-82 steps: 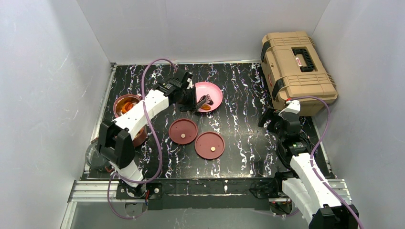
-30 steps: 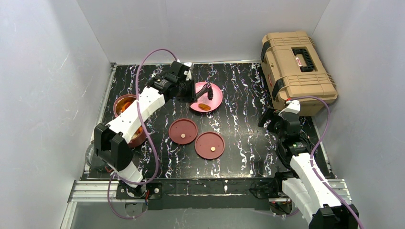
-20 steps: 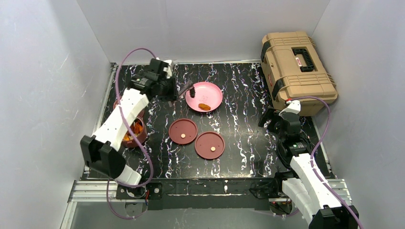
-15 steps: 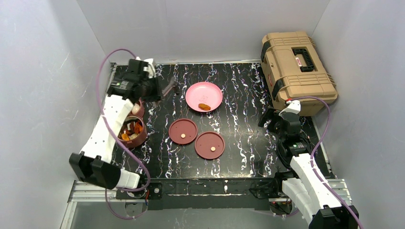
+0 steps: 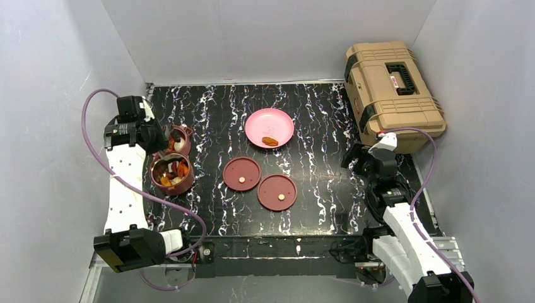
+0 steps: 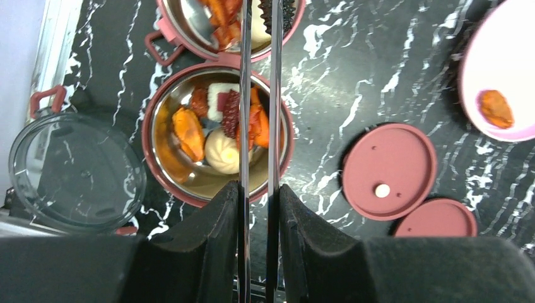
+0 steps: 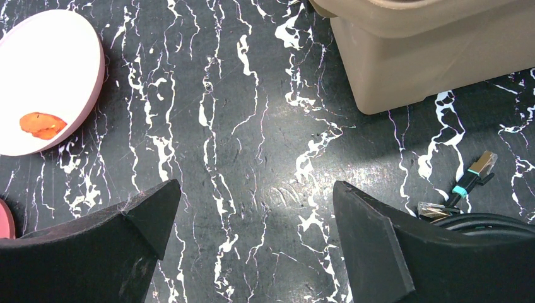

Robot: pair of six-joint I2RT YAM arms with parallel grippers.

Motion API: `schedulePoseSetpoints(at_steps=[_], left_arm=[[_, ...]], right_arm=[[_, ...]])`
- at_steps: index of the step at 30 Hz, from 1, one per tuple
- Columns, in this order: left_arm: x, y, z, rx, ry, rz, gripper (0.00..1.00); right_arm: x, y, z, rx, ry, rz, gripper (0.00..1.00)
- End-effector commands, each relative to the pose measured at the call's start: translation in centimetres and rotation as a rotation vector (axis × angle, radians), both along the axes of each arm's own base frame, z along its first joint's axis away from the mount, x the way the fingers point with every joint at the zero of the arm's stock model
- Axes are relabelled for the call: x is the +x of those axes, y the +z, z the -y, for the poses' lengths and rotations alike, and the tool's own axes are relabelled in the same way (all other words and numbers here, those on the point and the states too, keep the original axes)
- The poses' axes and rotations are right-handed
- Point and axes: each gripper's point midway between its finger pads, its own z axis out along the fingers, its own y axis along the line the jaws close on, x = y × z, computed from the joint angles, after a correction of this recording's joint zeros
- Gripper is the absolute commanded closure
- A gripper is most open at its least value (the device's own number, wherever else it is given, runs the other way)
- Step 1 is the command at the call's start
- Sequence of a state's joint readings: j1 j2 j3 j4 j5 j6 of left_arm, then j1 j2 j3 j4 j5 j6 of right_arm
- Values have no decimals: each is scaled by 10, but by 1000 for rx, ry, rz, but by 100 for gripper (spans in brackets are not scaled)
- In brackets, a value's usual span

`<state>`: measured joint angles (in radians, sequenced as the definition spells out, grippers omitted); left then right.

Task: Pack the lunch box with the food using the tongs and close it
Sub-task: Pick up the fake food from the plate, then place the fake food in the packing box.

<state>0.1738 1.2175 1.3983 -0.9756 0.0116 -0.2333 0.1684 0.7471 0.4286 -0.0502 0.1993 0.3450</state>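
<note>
Found left gripper (image 6: 258, 189) out by the left edge of the table (image 5: 315, 113), fingers (image 6: 208, 240) pinching the tongs (image 6: 245, 95) low on their length, both thin arms squeezed almost parallel. Traced the tongs across the nearer bowl (image 6: 150, 151) of the lunch box to the farther bowl (image 6: 165, 25); tips lost at the frame edge beside a dark ridged bit (image 6: 282, 11), so cannot tell whether anything is gripped. Noted in the nearer bowl orange chunks (image 6: 188, 132), a pale bun (image 6: 222, 154) and a white piece (image 6: 221, 95); bowl rims just beside each other. Logged a flat maroon lid (image 5: 241, 173) and a second lid (image 5: 277, 192) side by side mid-table, off the bowls, pale dots up. Recorded one orange piece (image 5: 270, 141) alone on the pink plate (image 5: 287, 120). Clear round lid (image 6: 76, 173) just beside the nearer bowl. Found right gripper (image 7: 252, 214) over the table near the tan toolbox (image 5: 391, 88), fingers spread wide, holding nothing.
</note>
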Motion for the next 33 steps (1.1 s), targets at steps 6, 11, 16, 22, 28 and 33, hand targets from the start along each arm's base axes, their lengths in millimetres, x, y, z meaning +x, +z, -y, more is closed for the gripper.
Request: schedulePoseSetpoints(at_steps=[6, 11, 16, 22, 28, 33], left_arm=[[13, -21, -18, 44, 38, 2, 95], [26, -22, -19, 20, 55, 37, 93], [30, -30, -22, 6, 63, 17, 92], [32, -39, -18, -39, 58, -2, 86], [31, -39, -19, -51, 64, -1, 73], [29, -37, -19, -48, 63, -1, 69]], right_arm=[[7, 13, 0, 10, -11, 47, 0], [7, 12, 0, 10, -12, 46, 0], [8, 10, 0, 9, -12, 37, 0], [8, 8, 0, 8, -11, 31, 0], [8, 8, 0, 8, -11, 31, 0], [8, 9, 0, 8, -12, 32, 0]])
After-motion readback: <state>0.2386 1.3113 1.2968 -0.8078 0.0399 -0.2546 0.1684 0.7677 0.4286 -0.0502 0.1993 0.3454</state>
